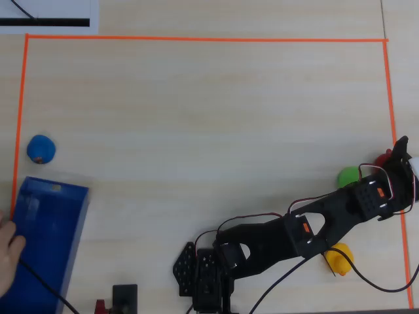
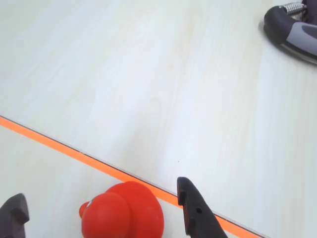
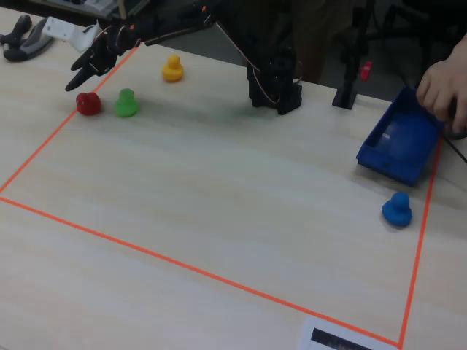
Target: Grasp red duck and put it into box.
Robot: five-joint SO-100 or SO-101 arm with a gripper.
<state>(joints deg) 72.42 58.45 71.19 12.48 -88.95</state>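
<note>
The red duck [image 2: 124, 212] sits on the table just inside the orange tape, at the far right edge of the marked area in the overhead view [image 1: 381, 159] and at the left in the fixed view [image 3: 88, 103]. My gripper [image 2: 99, 192] is open, its two dark fingers either side of the duck without touching it. In the fixed view the gripper [image 3: 79, 79] hovers just above the duck. The translucent blue box [image 1: 46, 242] lies at the far left of the overhead view, tilted, and a person's hand [image 3: 445, 84] holds it [image 3: 400, 146].
A green duck [image 1: 349, 175] stands right beside the red one. A yellow duck [image 1: 339, 258] lies under my arm. A blue duck [image 1: 41, 149] sits near the box. Orange tape [image 2: 49, 141] borders the area. A grey hand-grip tool [image 2: 292, 27] lies outside it.
</note>
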